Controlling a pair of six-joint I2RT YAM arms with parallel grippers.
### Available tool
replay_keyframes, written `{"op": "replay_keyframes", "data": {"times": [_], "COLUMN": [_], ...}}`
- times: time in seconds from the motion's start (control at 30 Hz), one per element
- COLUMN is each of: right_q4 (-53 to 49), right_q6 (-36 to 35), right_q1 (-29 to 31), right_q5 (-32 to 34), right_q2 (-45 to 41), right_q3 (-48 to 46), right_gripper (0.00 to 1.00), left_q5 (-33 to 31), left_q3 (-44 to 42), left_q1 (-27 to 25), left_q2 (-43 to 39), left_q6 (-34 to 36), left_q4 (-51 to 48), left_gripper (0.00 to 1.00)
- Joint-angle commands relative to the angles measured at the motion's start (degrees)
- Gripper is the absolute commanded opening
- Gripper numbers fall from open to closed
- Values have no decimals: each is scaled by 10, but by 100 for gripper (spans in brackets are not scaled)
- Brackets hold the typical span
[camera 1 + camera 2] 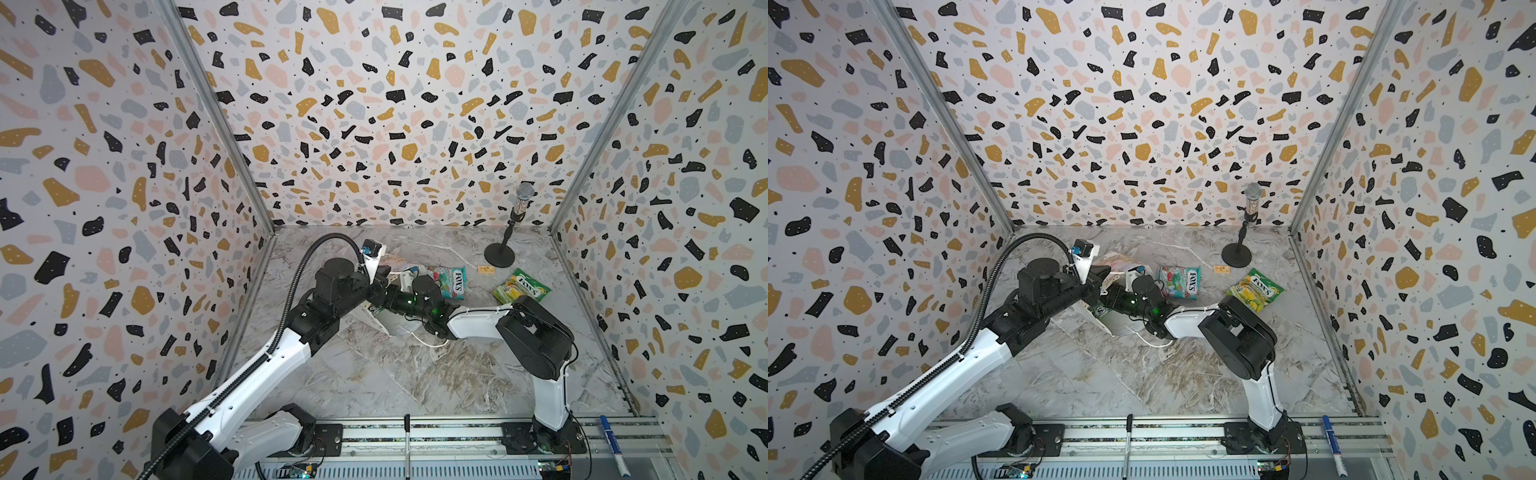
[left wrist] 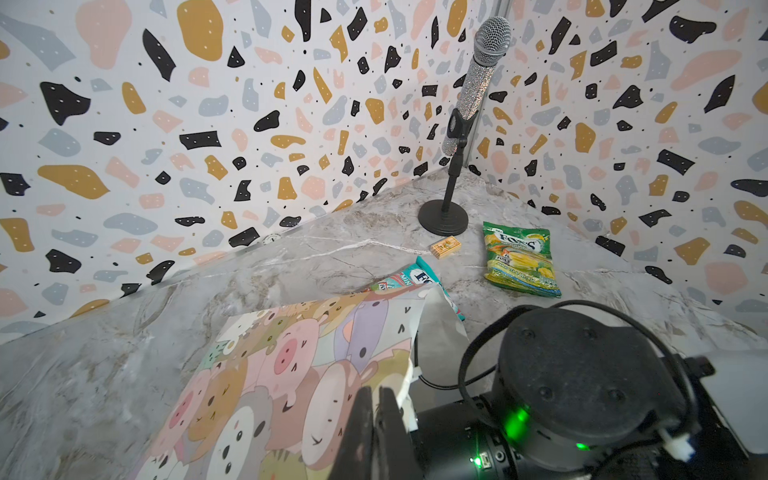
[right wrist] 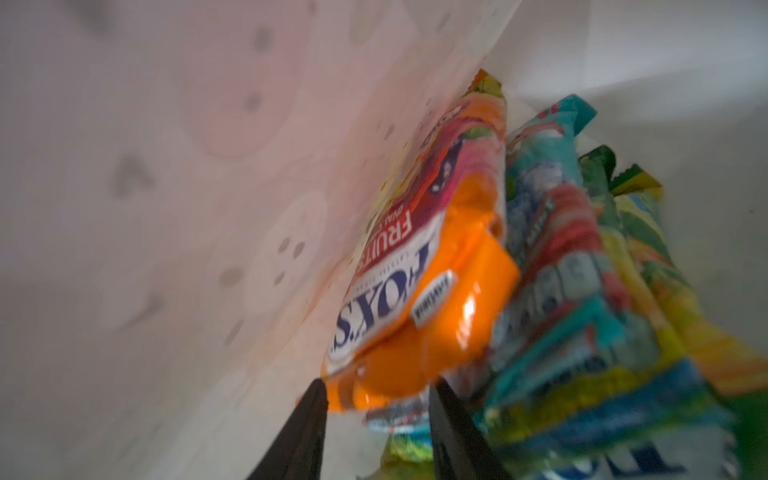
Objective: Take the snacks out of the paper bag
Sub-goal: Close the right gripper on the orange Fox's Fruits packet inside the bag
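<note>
Both arms hid most of the paper bag (image 1: 388, 324) in both top views. Only its white mouth end, a loop of cord handle and a sliver of the colourful side showed. It lay on its side on the counter (image 1: 415, 374).

The left claw (image 2: 376, 411) was closed tight on the bag's edge beside the cartoon-animal side, its body cut off by the frame. The right claw (image 3: 378, 384) was inside the bag and could not be seen from above. Its jaws stood partly apart with the end of an orange packet (image 3: 436, 291) between the tips, but blur made it impossible to tell whether they pinched it. A teal wrapper (image 3: 552, 249) and a green-yellow wrapper (image 3: 648, 249) were packed against it, their print smeared. How many packets were inside could not be counted.

Outside the bag, a teal-red packet (image 1: 451, 282) lay flat just beside it, one corner under the right wrist. A green-yellow packet (image 1: 521, 286) lay apart, nearer the right wall.

The counter was grey, veined marble. A small orange box (image 1: 486, 269) sat near a microphone (image 1: 521, 201) on its round-based stand in the back right corner. Terrazzo-patterned walls (image 1: 374, 104) closed in three sides.
</note>
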Motion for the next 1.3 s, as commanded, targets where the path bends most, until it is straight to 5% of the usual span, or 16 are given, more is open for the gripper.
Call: {"op": "replay_keyframes", "data": {"times": [0.0, 0.43, 0.73, 1.27], "right_q4": [-8, -74, -139, -141], "right_q6": [8, 12, -62, -140], "right_q1": [-5, -10, -10, -26], "right_q5": [12, 40, 44, 6], "right_q2": [7, 61, 56, -34], "right_q3": [29, 101, 128, 55], "right_gripper": [44, 45, 0, 0], "left_q5": [11, 8, -62, -175], "left_q3": [-5, -5, -3, -7], "left_q1": [-3, -3, -3, -3], "left_q2": [-14, -16, -11, 3], "left_q6": [8, 10, -15, -43], "left_q4": [9, 8, 8, 9], "left_gripper": [0, 0, 0, 0]}}
